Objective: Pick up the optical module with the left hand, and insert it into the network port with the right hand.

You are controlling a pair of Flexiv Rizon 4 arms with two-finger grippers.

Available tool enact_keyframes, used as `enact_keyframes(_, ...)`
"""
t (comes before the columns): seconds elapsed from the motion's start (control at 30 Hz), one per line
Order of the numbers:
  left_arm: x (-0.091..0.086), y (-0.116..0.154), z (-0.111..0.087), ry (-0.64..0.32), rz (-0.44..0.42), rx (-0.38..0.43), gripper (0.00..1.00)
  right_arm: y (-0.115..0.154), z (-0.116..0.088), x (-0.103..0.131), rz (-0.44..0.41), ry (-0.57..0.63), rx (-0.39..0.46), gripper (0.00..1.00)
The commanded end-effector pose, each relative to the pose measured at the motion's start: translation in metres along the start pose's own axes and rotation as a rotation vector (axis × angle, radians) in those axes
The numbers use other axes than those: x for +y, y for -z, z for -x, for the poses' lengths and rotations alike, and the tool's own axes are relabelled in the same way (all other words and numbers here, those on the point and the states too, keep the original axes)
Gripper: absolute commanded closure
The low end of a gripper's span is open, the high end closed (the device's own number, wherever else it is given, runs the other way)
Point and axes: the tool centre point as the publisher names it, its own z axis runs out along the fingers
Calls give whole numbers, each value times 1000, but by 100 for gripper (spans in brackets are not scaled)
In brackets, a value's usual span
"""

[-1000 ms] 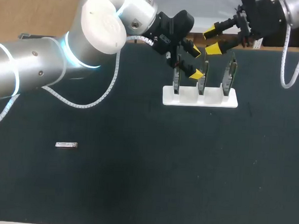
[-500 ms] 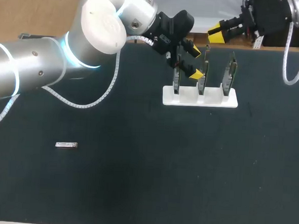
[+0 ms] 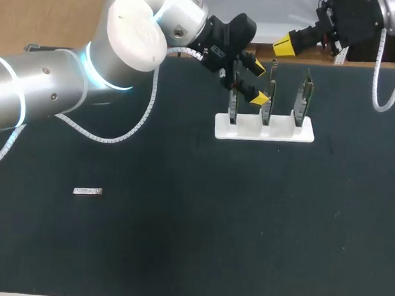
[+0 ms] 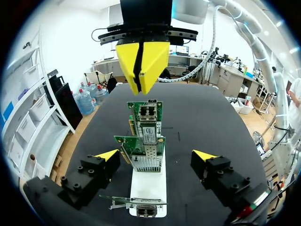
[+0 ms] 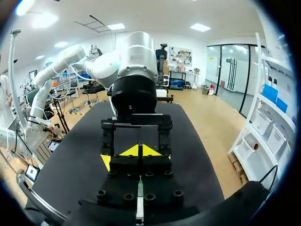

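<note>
Head view: optical module (image 3: 87,192) lies flat, well apart from my left gripper (image 3: 258,83), spread wide at the network cards (image 3: 268,102). Left wrist view: right gripper (image 4: 142,66) pinched together, empty. Right wrist view agrees. I advise straddling the module's long sides.

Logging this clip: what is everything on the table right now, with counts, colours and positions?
optical module: one, silver, lying flat on the table's left part, apart from both end effectors.
network cards: three, green, upright in a row in the stand.
stand: one, white, far middle of the table.
table: one, black top.
left arm: one, white and silver, coming in from the left as far as the cards.
left end effector: yellow tips, open, one finger on each side of the card row.
right end effector: yellow tips, shut on nothing, over the table's far edge beyond the cards.
</note>
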Motion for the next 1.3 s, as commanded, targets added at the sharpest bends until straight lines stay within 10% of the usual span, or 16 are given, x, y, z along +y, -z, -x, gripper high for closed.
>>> enact_keyframes(0.03, 1, 0, 1, 2, 0, 4, 0, -3, -1, -5, 13, -5, 3, 100)
enact_keyframes(1.3, 1, 0, 1, 2, 0, 4, 0, -17, -28, -5, 42, -83, 32, 100)
